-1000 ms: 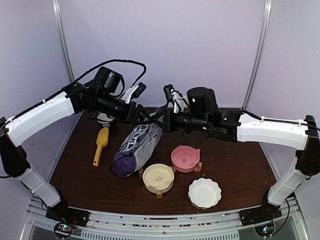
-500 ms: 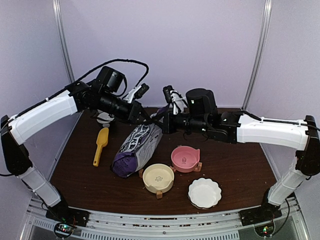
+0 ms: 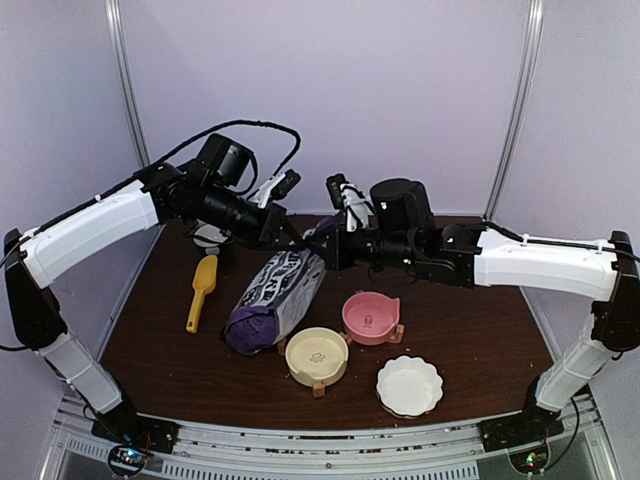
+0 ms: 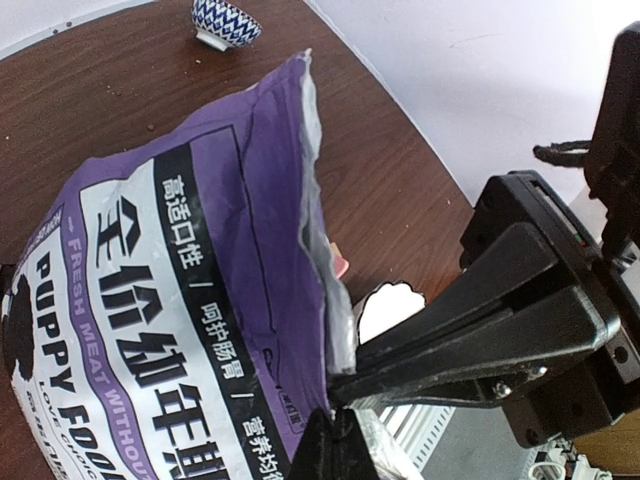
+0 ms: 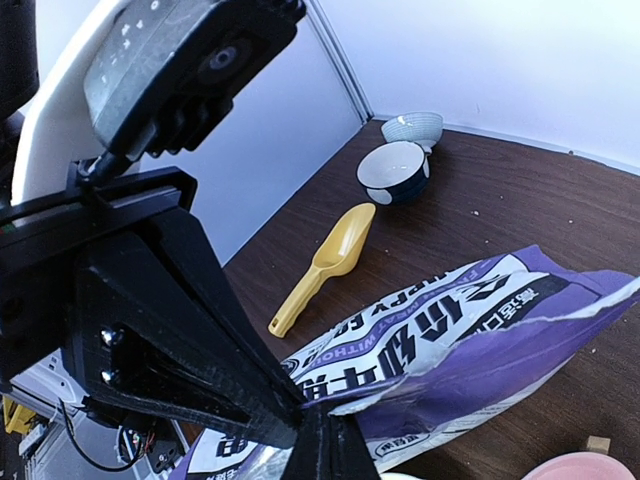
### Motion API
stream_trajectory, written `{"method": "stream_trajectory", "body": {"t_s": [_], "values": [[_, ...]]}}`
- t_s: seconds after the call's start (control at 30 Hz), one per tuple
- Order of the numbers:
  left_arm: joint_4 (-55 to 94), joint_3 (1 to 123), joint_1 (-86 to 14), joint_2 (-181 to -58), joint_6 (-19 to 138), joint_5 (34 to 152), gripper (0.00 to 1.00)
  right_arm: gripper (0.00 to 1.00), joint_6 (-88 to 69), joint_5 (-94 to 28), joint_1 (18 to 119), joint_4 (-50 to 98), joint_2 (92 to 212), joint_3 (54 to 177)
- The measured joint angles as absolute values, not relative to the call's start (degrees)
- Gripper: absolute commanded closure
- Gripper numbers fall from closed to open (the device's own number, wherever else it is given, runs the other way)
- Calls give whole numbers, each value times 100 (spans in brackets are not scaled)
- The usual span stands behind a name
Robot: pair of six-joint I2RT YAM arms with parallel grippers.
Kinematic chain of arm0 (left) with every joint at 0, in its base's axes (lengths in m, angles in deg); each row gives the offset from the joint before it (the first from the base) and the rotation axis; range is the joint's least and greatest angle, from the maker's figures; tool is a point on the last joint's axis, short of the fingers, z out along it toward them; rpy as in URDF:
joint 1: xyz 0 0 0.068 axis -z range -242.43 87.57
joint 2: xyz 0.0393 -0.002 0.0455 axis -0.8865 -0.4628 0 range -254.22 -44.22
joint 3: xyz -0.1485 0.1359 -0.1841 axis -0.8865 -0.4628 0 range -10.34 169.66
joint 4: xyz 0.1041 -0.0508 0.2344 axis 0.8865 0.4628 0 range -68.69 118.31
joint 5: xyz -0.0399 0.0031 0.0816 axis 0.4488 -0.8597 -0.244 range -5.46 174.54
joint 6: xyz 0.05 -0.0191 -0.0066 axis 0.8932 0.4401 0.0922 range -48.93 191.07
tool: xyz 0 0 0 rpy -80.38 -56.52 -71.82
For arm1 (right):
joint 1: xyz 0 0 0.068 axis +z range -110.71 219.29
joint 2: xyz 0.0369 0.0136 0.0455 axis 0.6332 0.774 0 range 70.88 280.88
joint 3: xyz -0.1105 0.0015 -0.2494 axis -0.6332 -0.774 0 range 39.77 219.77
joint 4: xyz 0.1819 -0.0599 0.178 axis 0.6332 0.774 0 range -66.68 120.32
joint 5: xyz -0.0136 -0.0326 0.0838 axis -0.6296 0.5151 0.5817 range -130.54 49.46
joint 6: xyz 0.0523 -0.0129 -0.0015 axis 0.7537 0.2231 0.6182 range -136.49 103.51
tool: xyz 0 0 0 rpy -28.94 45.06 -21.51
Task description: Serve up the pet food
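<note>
Both arms stretch inward, left claw and right claw each clenched on the torn top edge of the purple puppy food bag; its contents are hidden

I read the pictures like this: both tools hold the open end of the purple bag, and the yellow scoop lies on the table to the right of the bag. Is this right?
One point is wrong. The scoop lies to the left of the bag, not the right, as the top view shows. The rest stands: the left tool and the right tool both hold its open end.
</note>
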State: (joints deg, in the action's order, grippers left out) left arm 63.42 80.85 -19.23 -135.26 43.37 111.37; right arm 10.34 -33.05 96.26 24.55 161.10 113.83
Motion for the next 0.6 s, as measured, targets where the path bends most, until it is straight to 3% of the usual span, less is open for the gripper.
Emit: {"method": "stream_trajectory", "body": {"t_s": [0.6], "values": [[6056, 7952, -1819, -13378, 4453, 10488, 100, 100, 1847, -3799, 9722, 3664, 16108, 11823]]}}
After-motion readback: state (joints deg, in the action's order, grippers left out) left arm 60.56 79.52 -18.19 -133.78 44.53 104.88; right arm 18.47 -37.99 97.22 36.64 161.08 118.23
